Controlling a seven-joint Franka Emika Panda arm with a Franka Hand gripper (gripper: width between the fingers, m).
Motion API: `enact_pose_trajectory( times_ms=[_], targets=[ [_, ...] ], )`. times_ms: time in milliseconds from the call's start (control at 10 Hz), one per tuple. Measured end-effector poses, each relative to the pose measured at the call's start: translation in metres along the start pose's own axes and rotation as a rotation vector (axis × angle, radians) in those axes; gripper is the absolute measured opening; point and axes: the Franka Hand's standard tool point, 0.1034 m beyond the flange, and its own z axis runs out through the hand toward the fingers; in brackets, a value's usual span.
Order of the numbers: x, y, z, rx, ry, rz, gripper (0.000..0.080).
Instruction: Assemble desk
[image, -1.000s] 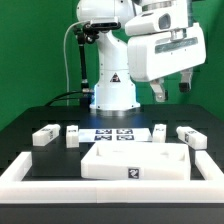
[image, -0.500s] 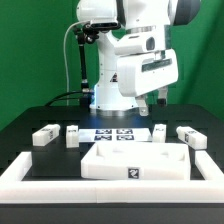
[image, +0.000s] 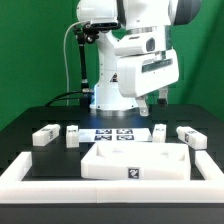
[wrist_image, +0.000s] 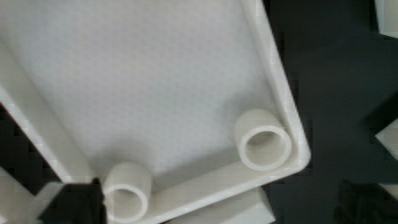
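Gripper (image: 156, 100) aloft, fingers parted, holding nothing. Below it lies the desk slab (wrist_image: 143, 90): matte white plastic, rounded corner, two tubular sockets (wrist_image: 263, 148). A square black-and-white tag (image: 133, 174) marks its edge.

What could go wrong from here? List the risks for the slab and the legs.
1. The gripper hangs above the table holding nothing. The desk slab is wide and flat, so a grasp at one edge might slip or tilt it.
2. One leg block lies close to the slab's far edge, and a descent there could knock it.
3. The raised round sockets on the slab could catch a finger that lands on them.
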Motion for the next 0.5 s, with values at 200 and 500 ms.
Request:
enact_pose_trajectory(
  times_ms=[200, 500],
  targets=[
    [-0.01, -0.001, 0.026, -0.035, 0.006, -0.127, 0.0649],
    [-0.013, -0.005, 0.042, -0.034, 0.004, -0.161, 0.0649]
  ],
)
